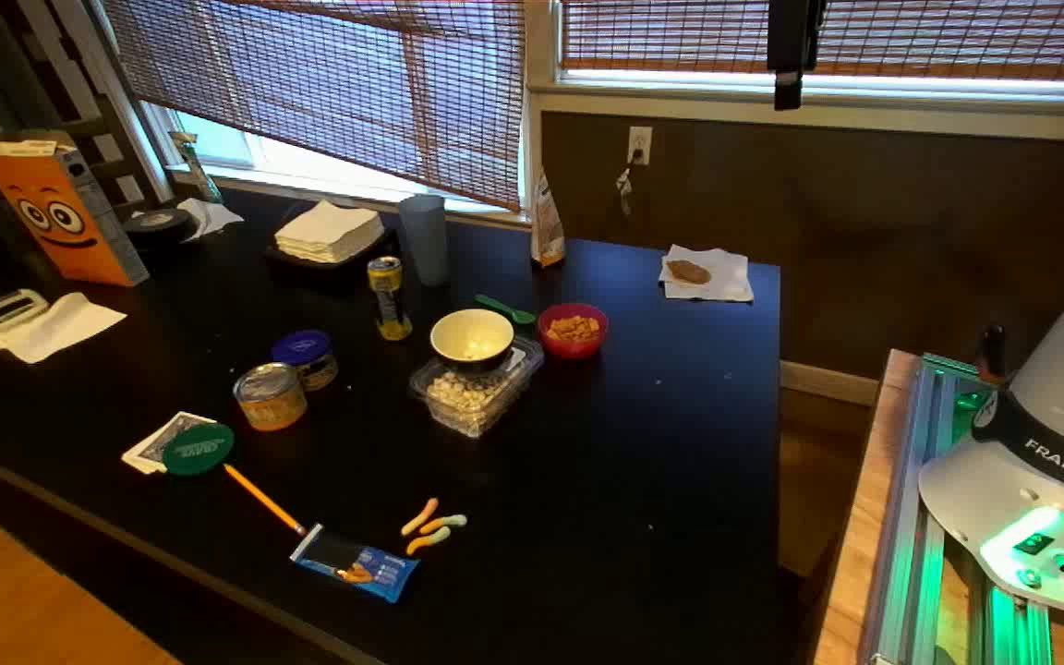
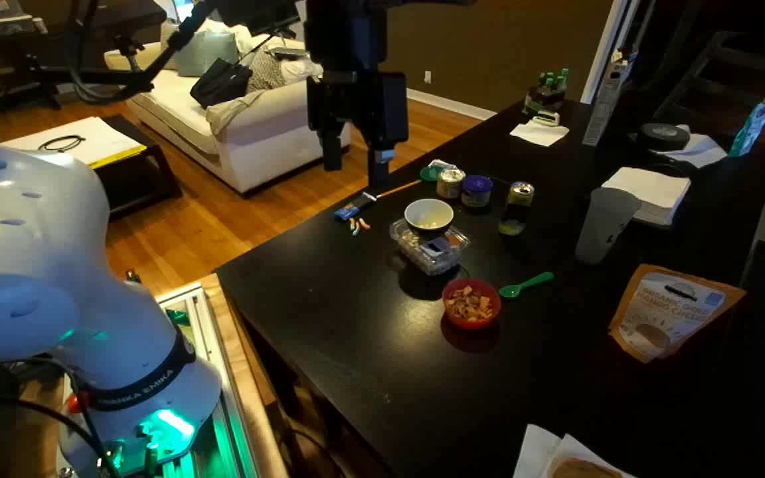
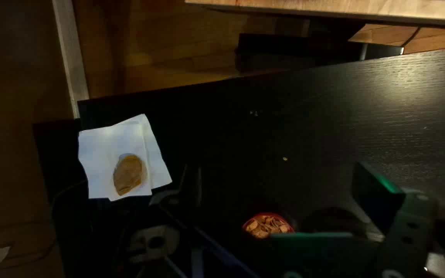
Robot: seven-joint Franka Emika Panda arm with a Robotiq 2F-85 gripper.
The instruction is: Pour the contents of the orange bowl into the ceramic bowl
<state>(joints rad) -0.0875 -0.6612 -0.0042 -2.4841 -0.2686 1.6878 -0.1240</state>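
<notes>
From here, gripper (image 2: 356,163) hangs high, jaws wide, nothing held; orange bowl (image 1: 574,350) sits below, farther from the base (image 2: 143,398).

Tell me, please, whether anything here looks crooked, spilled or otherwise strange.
Yes. The window blind hangs crooked, with a wider gap below one end. The cream bowl perches on a plastic box, not the table, where tiny pale specks, perhaps spilled crumbs, lie.
</notes>
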